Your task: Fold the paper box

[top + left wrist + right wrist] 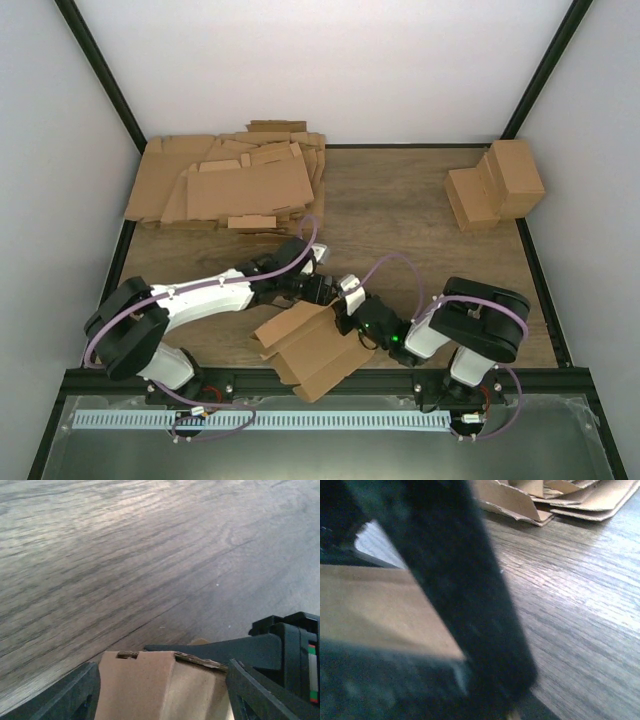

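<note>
When viewing from above, find the paper box [310, 355] lying partly folded on the wooden table [400, 210], well nearer the arm bases than the heap of flat cardboard sheets [235, 180] and a little right of that heap's middle. Note 1 panel raised along the box's heap-facing side, with a notched flap sticking out to the left. Find the left gripper [318, 288] between the heap and the box, right at the box's heap-facing edge. Through the left wrist camera, see its 2 fingers [75, 695] set wide, a folded corner of the box [160, 685] filling the gap between them, ragged slot cuts along its top edge; cannot tell whether pressing on the cardboard or merely flanking it. Find the right gripper [350, 300] just right of the left one, likewise on the heap-facing edge, at the raised panel. Through the right wrist camera, see only 1 dark, blurred finger [470, 580] crossing a tan panel of the box [375, 610], with the heap [560, 500] beyond across bare wood; cannot tell the width of that grip, nor whether clamped on the panel. Far right of the heap, at about the same depth on the table, spot a small cluster of neat brown cuboids [495, 185] leaning together.
</note>
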{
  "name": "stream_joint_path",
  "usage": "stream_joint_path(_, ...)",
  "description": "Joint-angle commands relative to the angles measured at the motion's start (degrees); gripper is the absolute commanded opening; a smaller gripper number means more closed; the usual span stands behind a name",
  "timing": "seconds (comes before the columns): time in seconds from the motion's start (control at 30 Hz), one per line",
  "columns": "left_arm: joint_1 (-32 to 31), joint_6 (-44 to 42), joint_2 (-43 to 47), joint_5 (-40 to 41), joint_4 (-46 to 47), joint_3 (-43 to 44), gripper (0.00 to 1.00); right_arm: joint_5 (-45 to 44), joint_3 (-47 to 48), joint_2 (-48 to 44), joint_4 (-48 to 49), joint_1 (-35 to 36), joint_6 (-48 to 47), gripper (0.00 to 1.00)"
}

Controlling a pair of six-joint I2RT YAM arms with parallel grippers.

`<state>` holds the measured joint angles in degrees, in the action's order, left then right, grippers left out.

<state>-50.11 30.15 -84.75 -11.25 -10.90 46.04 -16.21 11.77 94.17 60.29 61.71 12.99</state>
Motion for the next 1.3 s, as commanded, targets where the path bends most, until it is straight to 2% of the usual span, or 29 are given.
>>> stream_joint_path(0.0, -0.24, 1.60, -3.08, -2.75, 0.09, -2.91, 0.68, -1.73, 2.55, 0.97, 1.36, 0.63, -0.47, 0.16)
stream_joint_path(0.17, -0.09, 4.72, -2.65, -2.25, 1.58, -4.72, 0.63, -6.22, 4.30, 3.56, 1.65, 1.41, 1.41, 0.17)
stream_joint_path(0.27, -0.08, 5.88, -2.53, -2.16, 1.74, -5.17, 0.62, -9.03, 6.22, 6.41, 0.69, 1.87, 2.96, 0.06)
stream_joint_path(0.37, 0.16, 6.81, -2.48, -2.65, 2.06, -5.59, 0.61, -11.48, 7.30, 7.67, -0.32, 1.88, 5.24, 0.01)
stream_joint_path(0.57, 0.19, 7.47, -1.21, -1.45, 1.71, -6.43, 0.62, -15.09, 7.73, 6.89, -2.76, 1.87, 7.04, 0.01)
stream_joint_path(0.67, 0.42, 6.94, 0.20, -0.47, 1.26, -6.09, 0.69, -14.59, 7.79, 6.42, -3.36, 1.97, 6.59, 0.01)
stream_joint_path(0.73, 0.48, 6.64, 1.66, 0.48, 0.62, -5.84, 0.77, -14.15, 7.33, 5.64, -3.16, 1.88, 6.31, 0.13)
stream_joint_path(0.8, 0.95, 6.54, 2.80, 0.74, 0.19, -5.80, 0.78, -13.23, 6.68, 4.49, -2.49, 1.92, 5.73, 0.18)
stream_joint_path(0.83, 1.20, 6.57, 3.12, 0.62, 0.05, -5.81, 0.78, -12.83, 6.39, 3.80, -2.28, 1.91, 5.47, 0.16)
stream_joint_path(0.93, 1.50, 6.67, 3.04, 0.31, -0.02, -5.95, 0.76, -12.64, 6.69, 3.13, -2.70, 1.90, 5.25, 0.02)
stream_joint_path(1.1, 1.51, 6.97, 3.31, 0.22, 0.23, -6.64, 0.75, -12.29, 7.05, 2.51, -3.43, 1.92, 5.09, 0.01)
stream_joint_path(1.17, 1.53, 6.31, 4.92, 1.34, -0.59, -6.47, 0.82, -12.68, 6.92, 1.86, -4.07, 1.89, 5.15, 0.01)
stream_joint_path(1.27, 1.50, 4.14, 9.51, 6.12, -5.68, -3.62, 0.99, -14.05, 6.77, 0.71, -5.50, 1.91, 5.75, 0.01)
